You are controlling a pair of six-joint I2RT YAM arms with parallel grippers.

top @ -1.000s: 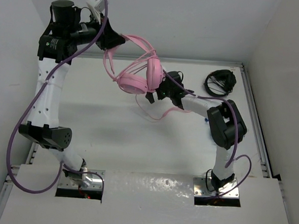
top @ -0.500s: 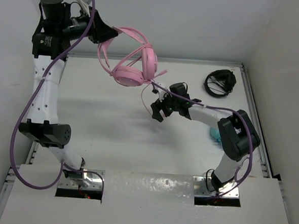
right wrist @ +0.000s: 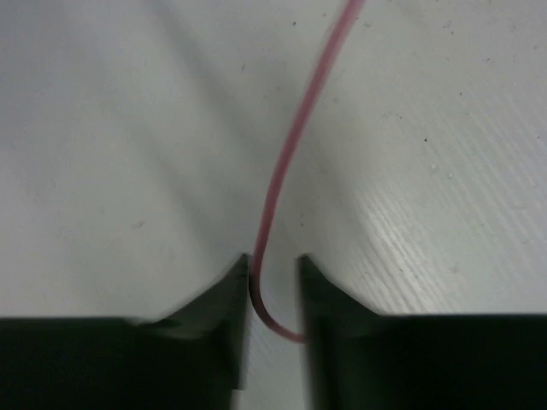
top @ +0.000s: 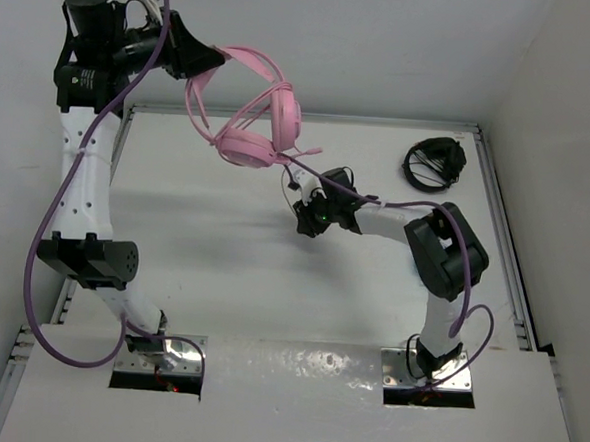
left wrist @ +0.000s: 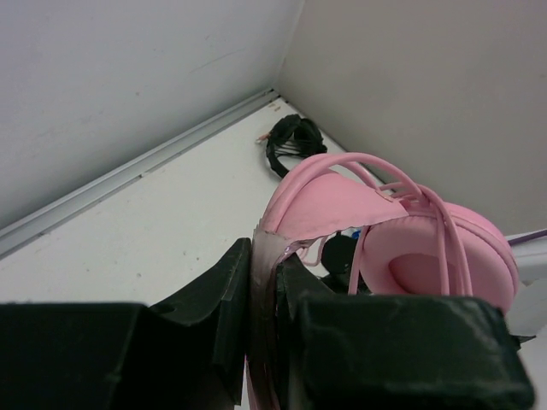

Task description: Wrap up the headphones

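The pink headphones point(top: 249, 146) hang in the air over the table's back left, earcups down. My left gripper point(top: 212, 66) is shut on their thin headband point(left wrist: 342, 184), which runs between the fingers point(left wrist: 224, 290) in the left wrist view. The thin pink cable point(top: 296, 167) drops from the earcups toward my right gripper point(top: 305, 220), low over the table's middle. In the right wrist view the cable point(right wrist: 286, 162) passes between the jaws of the right gripper point(right wrist: 273, 260). It lies against the left finger point(right wrist: 231, 282), with a gap still showing to the right finger.
Black headphones point(top: 434, 161) with a coiled cable lie at the back right corner, also in the left wrist view as black headphones point(left wrist: 291, 141). A raised rim point(top: 496, 213) borders the table on the right and at the back. White walls stand close behind.
The right gripper has moved toward the front, dropped to the table and narrowed its jaws around the cable. The left arm has carried the headphones a little higher and further left.
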